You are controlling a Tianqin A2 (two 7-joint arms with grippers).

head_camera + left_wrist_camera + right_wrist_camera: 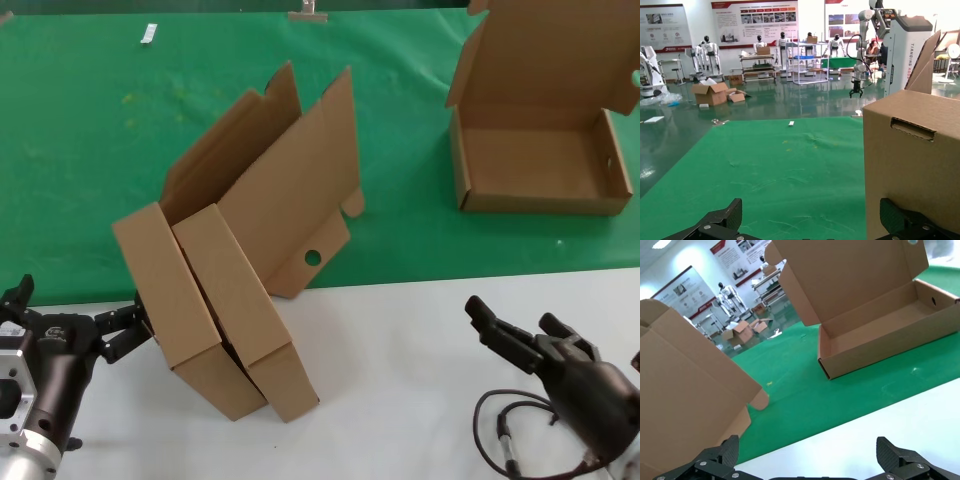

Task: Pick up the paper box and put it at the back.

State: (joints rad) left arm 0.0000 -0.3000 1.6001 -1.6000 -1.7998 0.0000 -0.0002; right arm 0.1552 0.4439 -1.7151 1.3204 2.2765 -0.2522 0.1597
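Note:
Two brown paper boxes stand tilted on edge, leaning together across the line between the green cloth and the white tabletop. The outer paper box (185,310) has its lid open. The one beside it (250,320) has its lid (290,190) open, with a small round hole showing. My left gripper (75,312) is open at the outer box's left side. In the left wrist view one fingertip (895,215) rests against the box wall (912,160), and green cloth shows between the jaws. My right gripper (520,325) is open and empty over the white tabletop at the front right.
A third box (540,165) lies open on the green cloth (100,150) at the back right, also seen in the right wrist view (880,335). A small white scrap (148,33) lies at the far back left. A cable (510,430) loops on the white tabletop (400,380).

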